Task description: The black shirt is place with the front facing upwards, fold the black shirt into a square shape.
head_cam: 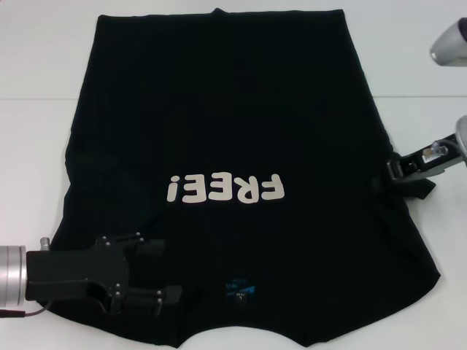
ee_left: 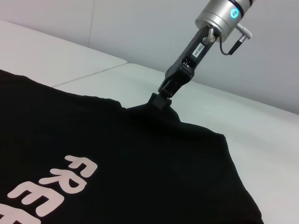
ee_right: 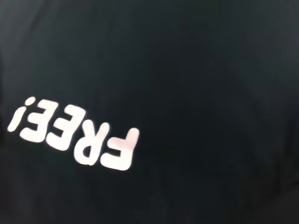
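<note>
Gripping the right edge of a flat black shirt (head_cam: 233,131)

Nearest, the left end effector (head_cam: 162,281) sits over the shirt's left shoulder by the collar, fingers parted, apparently holding nothing. Mid-way along the right edge, the right end effector (ee_left: 161,100) pinches the cloth shut. The shirt lies on the white desk (head_cam: 36,65), hem farthest, its length running away from the robot.

White table (head_cam: 44,146) and pale wall behind

The table's plain white top shows on the far left, the far right and along the far edge in the head view, with a thin seam (head_cam: 33,100) running across it at far left. From the left wrist view the same white surface (ee_left: 261,140) stretches away to a flat, pale grey wall (ee_left: 140,28) that rises behind its far edge.
</note>
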You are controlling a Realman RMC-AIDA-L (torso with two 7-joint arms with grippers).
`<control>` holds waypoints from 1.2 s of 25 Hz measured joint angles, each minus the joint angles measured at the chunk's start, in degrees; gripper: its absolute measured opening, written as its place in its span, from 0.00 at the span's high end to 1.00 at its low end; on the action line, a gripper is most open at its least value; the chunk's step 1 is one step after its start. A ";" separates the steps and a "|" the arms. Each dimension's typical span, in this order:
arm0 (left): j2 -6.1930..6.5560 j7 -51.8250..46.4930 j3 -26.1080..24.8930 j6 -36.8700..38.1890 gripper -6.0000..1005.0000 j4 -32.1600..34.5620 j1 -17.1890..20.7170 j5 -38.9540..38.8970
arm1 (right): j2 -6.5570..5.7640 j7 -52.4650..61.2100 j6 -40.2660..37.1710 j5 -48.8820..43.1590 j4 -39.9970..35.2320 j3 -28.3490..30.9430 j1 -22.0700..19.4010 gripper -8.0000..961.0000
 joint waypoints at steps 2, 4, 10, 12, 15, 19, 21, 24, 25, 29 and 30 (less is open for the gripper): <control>0.00 -0.01 -0.04 0.00 0.09 -0.01 0.00 0.00 | 0.14 0.00 0.06 0.00 -0.01 -0.41 0.33 0.96; 0.00 -0.01 -0.12 0.00 0.09 -0.05 0.00 0.00 | 0.20 0.12 0.25 0.01 -0.03 -0.21 0.45 0.96; 0.00 -0.04 -0.04 -0.06 0.09 -0.10 0.00 0.00 | 0.13 0.51 0.70 0.15 -0.01 0.08 0.45 0.96; 0.00 -0.04 -0.02 -0.01 0.09 -0.10 0.00 0.00 | 0.21 0.38 0.16 0.27 0.01 0.06 0.82 0.96; 0.00 -0.05 -0.01 0.04 0.09 -0.11 0.00 0.00 | 0.45 0.27 -0.63 0.89 0.07 0.06 1.57 0.92; 0.00 -0.42 0.08 0.06 0.09 -0.17 0.00 0.01 | 0.54 -0.12 -1.13 4.31 0.58 0.06 1.95 0.88; 0.00 -0.62 0.09 0.05 0.09 -0.18 0.00 0.06 | 0.54 -0.88 -1.19 7.05 0.99 0.06 1.78 0.82; 0.00 -0.74 0.10 0.06 0.09 -0.18 0.00 0.08 | 0.52 -2.14 -1.36 9.88 1.66 0.04 1.55 0.67; 0.00 -0.74 0.09 0.06 0.09 -0.18 0.00 0.09 | 0.52 -2.59 -1.36 10.50 1.94 0.04 1.52 0.62; 0.00 -0.75 0.07 0.08 0.09 -0.18 0.00 0.10 | 0.28 -3.67 -1.27 12.02 3.84 1.35 1.12 0.42; 0.00 -0.75 0.04 0.10 0.09 -0.18 0.00 0.10 | 0.11 -3.60 -1.03 12.02 4.56 2.44 0.73 0.37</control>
